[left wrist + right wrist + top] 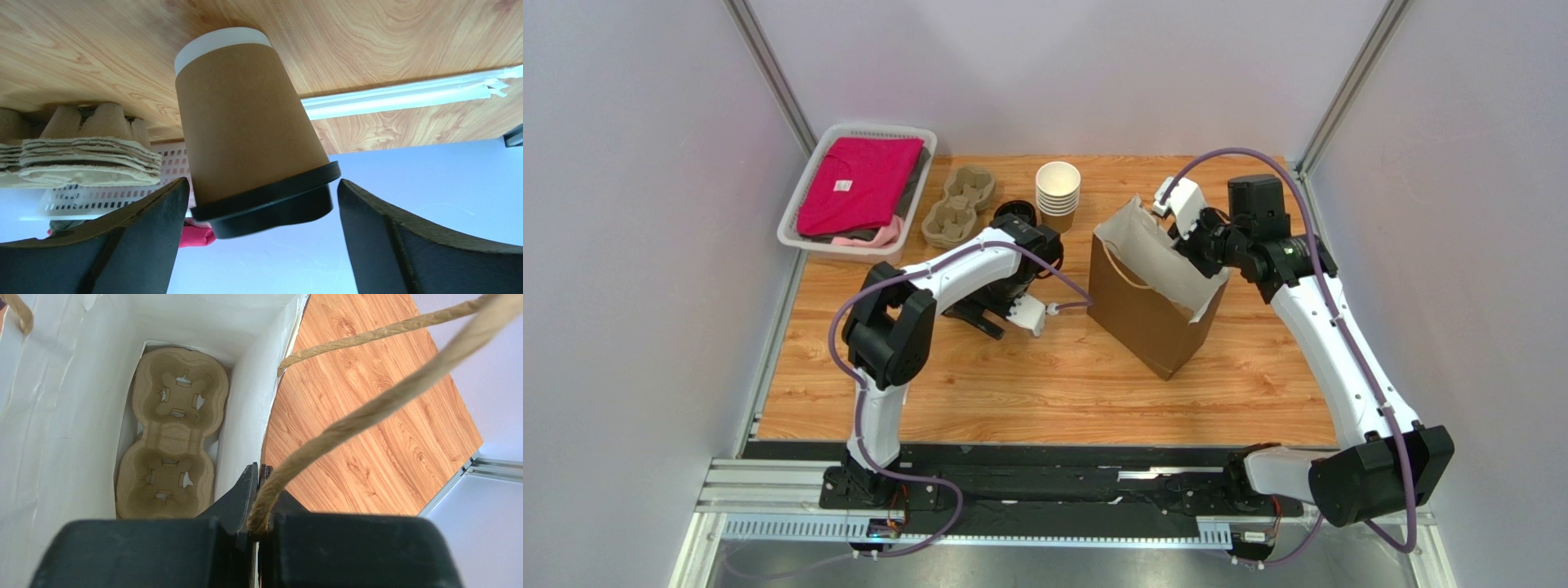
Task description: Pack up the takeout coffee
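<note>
L tool [263, 181] apart round takeout coffee [245, 122]: brown kraft cup, black lid [270, 211]; R tool [255, 496] tight on bag [61, 416]

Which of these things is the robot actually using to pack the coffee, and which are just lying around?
In use: lidded coffee cup, paper bag, cup carrier inside the bag.
Lying about: stack of lidless cups, spare cup carriers, basket of clothes.
</note>
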### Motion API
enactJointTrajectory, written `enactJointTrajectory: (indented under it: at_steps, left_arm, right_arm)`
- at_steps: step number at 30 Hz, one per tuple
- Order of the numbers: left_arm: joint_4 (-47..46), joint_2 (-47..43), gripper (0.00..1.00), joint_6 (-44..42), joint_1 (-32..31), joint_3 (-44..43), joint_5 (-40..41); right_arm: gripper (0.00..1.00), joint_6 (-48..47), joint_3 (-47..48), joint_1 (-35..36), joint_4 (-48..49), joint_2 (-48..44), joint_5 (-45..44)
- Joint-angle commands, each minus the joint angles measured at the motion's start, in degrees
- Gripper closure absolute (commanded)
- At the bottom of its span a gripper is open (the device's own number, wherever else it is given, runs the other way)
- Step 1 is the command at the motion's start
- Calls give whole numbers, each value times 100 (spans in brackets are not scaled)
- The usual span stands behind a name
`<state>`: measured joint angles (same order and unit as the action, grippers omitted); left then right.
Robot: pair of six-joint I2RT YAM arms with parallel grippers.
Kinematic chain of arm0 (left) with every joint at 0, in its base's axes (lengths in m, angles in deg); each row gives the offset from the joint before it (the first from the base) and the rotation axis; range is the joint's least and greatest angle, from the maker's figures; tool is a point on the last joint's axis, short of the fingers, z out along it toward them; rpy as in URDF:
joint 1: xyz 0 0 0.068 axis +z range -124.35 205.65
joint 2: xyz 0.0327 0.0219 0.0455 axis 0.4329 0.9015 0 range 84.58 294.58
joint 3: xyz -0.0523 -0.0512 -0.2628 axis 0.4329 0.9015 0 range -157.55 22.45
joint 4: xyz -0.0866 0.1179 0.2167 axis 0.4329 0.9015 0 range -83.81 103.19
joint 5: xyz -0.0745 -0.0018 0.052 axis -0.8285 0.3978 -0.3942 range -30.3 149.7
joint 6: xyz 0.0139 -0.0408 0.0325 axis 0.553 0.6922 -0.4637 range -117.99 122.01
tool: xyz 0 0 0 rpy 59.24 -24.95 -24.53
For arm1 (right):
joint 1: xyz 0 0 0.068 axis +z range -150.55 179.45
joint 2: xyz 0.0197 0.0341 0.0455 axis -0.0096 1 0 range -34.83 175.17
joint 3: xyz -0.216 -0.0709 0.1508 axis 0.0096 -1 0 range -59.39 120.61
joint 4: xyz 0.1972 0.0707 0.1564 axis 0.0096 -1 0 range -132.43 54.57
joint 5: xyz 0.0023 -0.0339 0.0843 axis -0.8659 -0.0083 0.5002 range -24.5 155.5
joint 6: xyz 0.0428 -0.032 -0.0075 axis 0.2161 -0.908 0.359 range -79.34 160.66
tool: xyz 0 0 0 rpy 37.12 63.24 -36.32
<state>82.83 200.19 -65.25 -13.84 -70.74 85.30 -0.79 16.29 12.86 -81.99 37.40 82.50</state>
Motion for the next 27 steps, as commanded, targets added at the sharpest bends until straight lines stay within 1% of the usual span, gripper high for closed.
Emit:
enactJointTrajectory:
  at_steps: [1,7,10,14,21,23,27]
  left_arm:
    - [1960,49,2,-67,-59,-252,-91]
    - [1934,67,1,-59,-112,-384,-82]
    - [1951,58,1,-41,-103,-586,-56]
    - [1899,23,1,-24,-103,-1069,-100]
    - [1714,-170,1,117,-51,-1263,-56]
    - [1740,-319,1,161,37,-1351,-108]
    - [1714,-609,1,450,335,-1772,-573]
  right_arm:
    - [100,-91,52,-31,16,-147,6]
    - [100,-74,61,-31,-28,-139,76]
    - [100,-74,70,-31,-28,-147,85]
    - [100,-74,87,-31,-28,-130,85]
    - [100,-82,175,-31,-28,-86,85]
    - [100,-91,184,-31,-28,-103,76]
    - [100,-30,228,-40,16,-86,129]
